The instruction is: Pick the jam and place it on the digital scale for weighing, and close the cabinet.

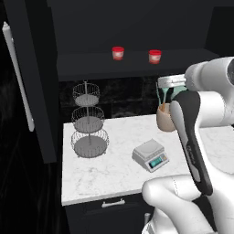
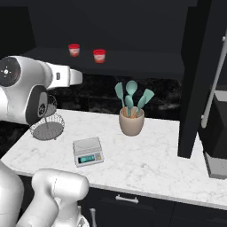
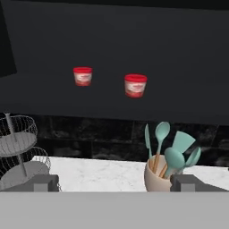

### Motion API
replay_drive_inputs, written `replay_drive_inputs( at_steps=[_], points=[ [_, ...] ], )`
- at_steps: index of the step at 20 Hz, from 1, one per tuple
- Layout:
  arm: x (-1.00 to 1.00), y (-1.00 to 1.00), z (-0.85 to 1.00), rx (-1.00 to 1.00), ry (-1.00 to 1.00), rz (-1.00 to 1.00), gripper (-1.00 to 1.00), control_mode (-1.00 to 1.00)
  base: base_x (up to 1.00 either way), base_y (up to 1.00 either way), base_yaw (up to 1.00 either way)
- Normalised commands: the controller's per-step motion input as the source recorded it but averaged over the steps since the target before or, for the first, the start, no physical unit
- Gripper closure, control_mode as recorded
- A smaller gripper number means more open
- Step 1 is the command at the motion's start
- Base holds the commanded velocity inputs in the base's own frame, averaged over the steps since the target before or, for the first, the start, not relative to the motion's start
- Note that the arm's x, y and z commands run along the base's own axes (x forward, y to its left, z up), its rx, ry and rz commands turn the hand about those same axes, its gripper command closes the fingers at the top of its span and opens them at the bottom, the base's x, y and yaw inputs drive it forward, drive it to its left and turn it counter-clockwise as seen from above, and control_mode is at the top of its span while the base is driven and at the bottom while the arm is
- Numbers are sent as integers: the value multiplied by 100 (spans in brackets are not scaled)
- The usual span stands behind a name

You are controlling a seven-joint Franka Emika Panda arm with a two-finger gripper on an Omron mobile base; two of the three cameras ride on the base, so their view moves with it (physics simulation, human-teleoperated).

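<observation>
Two alike jam jars with red lids stand on the shelf of the open cabinet: the left jar (image 1: pixel 118 53) (image 2: pixel 74 49) (image 3: pixel 82 76) and the right jar (image 1: pixel 155 56) (image 2: pixel 99 56) (image 3: pixel 135 85). Below them on the marble counter lies the light-grey digital scale (image 1: pixel 151 154) (image 2: pixel 88 151), its display facing the front edge. The black cabinet doors (image 1: pixel 41 91) (image 2: pixel 197 80) are swung open, with long silver handles (image 1: pixel 18 77) (image 2: pixel 213 88). My gripper (image 3: pixel 115 182) is open, empty, and well short of the jars, which sit above its line.
A three-tier wire basket stand (image 1: pixel 89 123) (image 2: pixel 48 122) (image 3: pixel 18 147) is at the counter's left. A beige crock of teal utensils (image 1: pixel 164 116) (image 2: pixel 131 120) (image 3: pixel 163 172) stands under the right jar. A dark appliance (image 2: pixel 217 146) sits at the far right.
</observation>
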Motion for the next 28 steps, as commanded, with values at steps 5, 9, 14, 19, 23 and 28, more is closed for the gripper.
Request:
replay_drive_inputs(
  at_steps=[5, 9, 14, 19, 23, 28],
  points=[
    [6, -3, 32, -1, -2, -5, -100, -100, 0, 0, 0],
    [31, -13, 8, 0, 0, -4, -100, -100, 0, 0, 0],
    [28, -24, 0, 0, 0, 0, -100, -100, 0, 0, 0],
    [37, -15, 0, 1, -9, 0, -100, -100, 0, 0, 0],
    [38, -16, 3, 0, -2, 0, -100, -100, 0, 0, 0],
    [54, -2, 0, 0, 0, 0, -100, -100, 0, 0, 0]
  ],
)
